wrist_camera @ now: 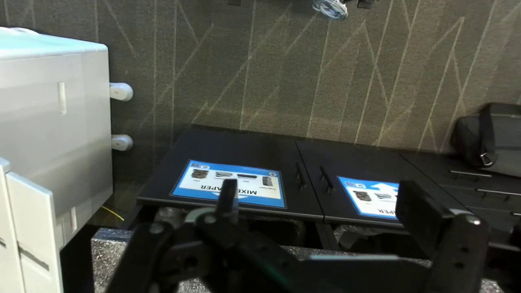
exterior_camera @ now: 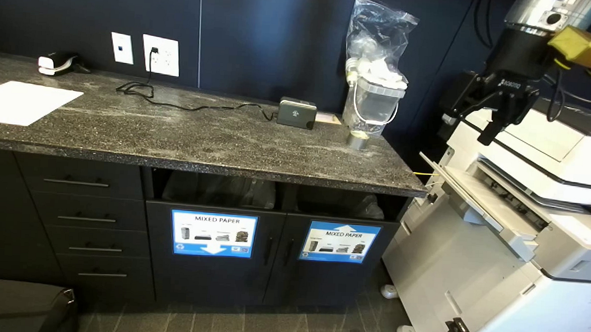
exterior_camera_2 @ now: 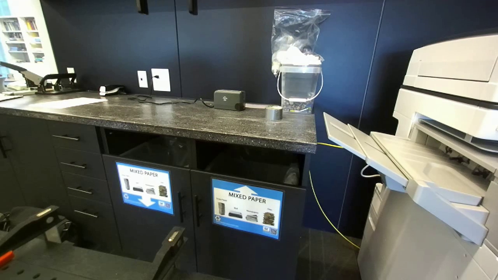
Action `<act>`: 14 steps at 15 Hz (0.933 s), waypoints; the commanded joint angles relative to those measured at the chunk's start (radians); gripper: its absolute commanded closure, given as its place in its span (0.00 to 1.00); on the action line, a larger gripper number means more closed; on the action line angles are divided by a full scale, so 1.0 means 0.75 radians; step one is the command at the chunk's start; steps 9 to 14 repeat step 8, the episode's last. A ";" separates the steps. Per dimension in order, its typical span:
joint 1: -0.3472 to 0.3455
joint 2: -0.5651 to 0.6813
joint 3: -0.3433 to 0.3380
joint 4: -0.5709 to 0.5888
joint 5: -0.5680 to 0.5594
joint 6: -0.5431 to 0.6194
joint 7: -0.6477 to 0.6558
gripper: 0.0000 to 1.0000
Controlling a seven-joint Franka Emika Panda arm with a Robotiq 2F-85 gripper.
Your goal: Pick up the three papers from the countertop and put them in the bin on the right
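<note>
White paper lies flat at the left of the dark speckled countertop. It also shows in an exterior view as a thin white shape. I cannot tell if it is one sheet or a stack. The right bin sits in the cabinet opening under the countertop's right end. It also shows in an exterior view, mostly dark inside. My gripper is open and empty, high above the countertop's front edge near the bins, left of the printer and far from the paper. In the wrist view the fingers are wide apart.
A white printer with an output tray stands right of the counter. A clear bucket with a bag, a tape roll and a dark box with a cable stand on the counter. A left bin is beside the right one.
</note>
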 commanded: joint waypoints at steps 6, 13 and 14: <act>-0.012 -0.062 0.053 -0.064 0.016 0.038 0.110 0.00; -0.014 -0.066 0.053 -0.068 0.016 0.039 0.114 0.00; -0.014 -0.066 0.053 -0.068 0.016 0.039 0.114 0.00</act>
